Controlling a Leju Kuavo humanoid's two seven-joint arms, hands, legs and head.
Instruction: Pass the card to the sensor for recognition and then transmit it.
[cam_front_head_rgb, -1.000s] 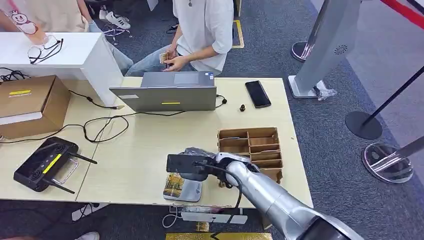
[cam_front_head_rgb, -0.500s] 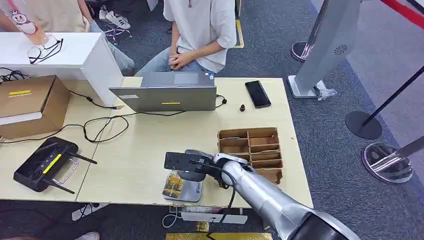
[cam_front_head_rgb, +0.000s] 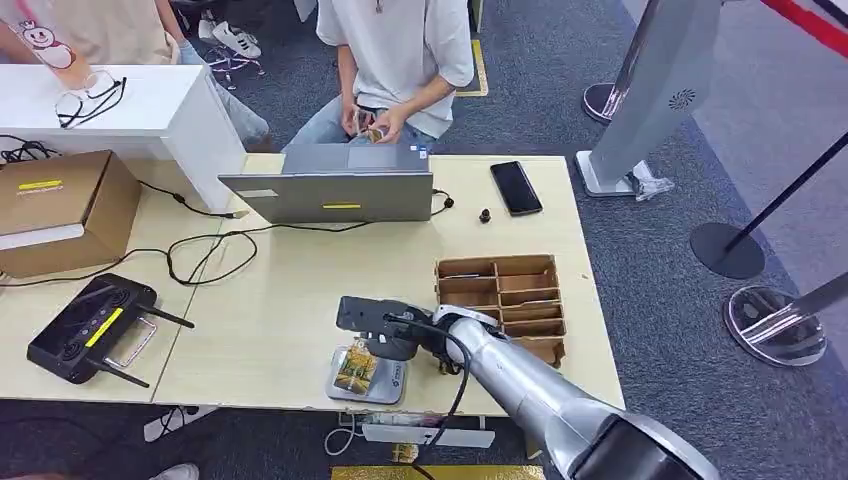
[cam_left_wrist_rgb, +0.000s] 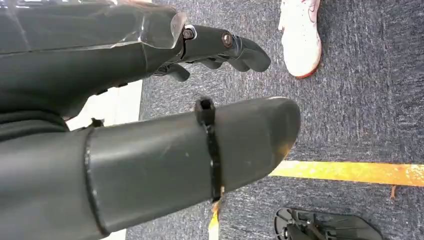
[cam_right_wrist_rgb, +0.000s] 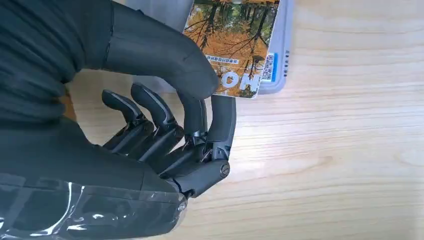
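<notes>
card: thin card printed with an autumn-forest picture (cam_right_wrist_rgb: 235, 42), lying flat over the small pale grey sensor pad (cam_right_wrist_rgb: 282, 55) near the front edge of the light wooden desk (cam_front_head_rgb: 280, 300). in the head view the card (cam_front_head_rgb: 355, 368) sits on the sensor pad (cam_front_head_rgb: 392, 378), slightly skewed, one end overhanging the pad edge.

right hand (cam_right_wrist_rgb: 165, 125): thumb and a dark finger meet at the card's near edge, the other fingers curled under, tips close to the desk. it appears to pinch the card by that edge, though the contact point is partly hidden by the thumb. in the head view the right hand (cam_front_head_rgb: 385, 325) reaches in over the pad from the silver arm.

left hand (cam_left_wrist_rgb: 200, 100): hangs by the robot's side above grey carpet, fingers loosely bent, nothing in it; i read it as released.

nearby: brown cardboard divider tray (cam_front_head_rgb: 505, 300) just beside the hand on the desk; grey laptop (cam_front_head_rgb: 335, 190) further back; a seated person (cam_front_head_rgb: 400, 60) beyond the laptop, fingering something small.

step, judged: recognition phase, card presented on the sensor. handover not yet done.

next move calls for: keeping a firm pinch on the edge, lifting the card off the pad without sliding the pad, then carrying it toward the recipient. risk: thin card, shallow edge grip, could slip.
</notes>
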